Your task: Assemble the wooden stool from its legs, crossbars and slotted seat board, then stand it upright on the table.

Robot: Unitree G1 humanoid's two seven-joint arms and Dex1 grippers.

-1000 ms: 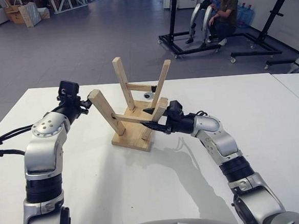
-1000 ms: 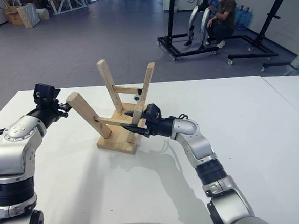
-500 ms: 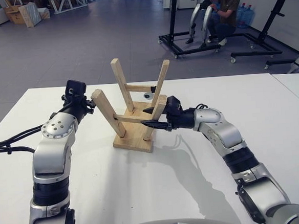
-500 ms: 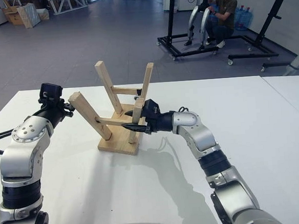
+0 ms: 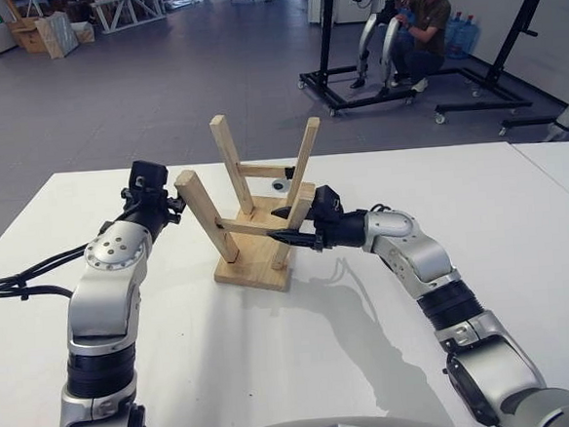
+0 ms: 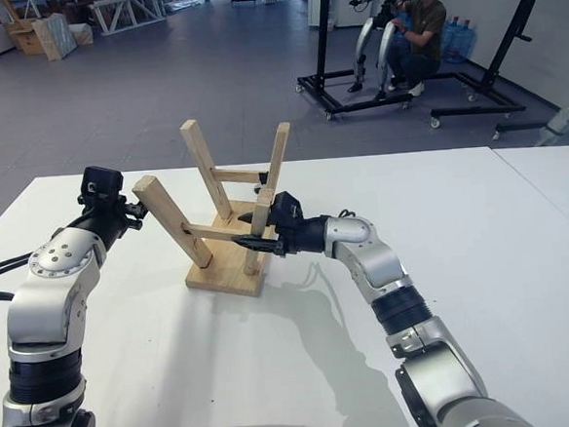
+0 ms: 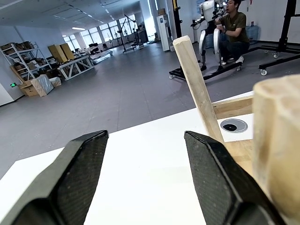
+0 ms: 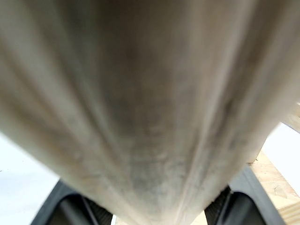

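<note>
The wooden stool lies upside down, its seat board (image 5: 254, 266) flat on the white table (image 5: 276, 370) and its legs pointing up. A crossbar (image 5: 268, 168) joins the two far legs; another crossbar (image 5: 250, 228) joins the two near ones. My right gripper (image 5: 290, 225) is shut on the near right leg (image 5: 300, 210), one finger on each side; that leg (image 8: 140, 93) looms close in the right wrist view. My left gripper (image 5: 173, 203) stands open beside the top of the near left leg (image 5: 205, 215), whose end (image 7: 276, 150) sits just outside one finger (image 7: 220, 187).
A round cable hole (image 5: 280, 183) sits in the table behind the stool. A black cable (image 5: 16, 283) trails off the left edge. A second table (image 5: 566, 164) adjoins at the right. Black wheeled racks (image 5: 392, 69) stand on the floor beyond.
My left arm has drawn in toward the stool, bringing its gripper closer to the near left leg's top. The right gripper keeps its hold on the near right leg; the stool has barely shifted.
</note>
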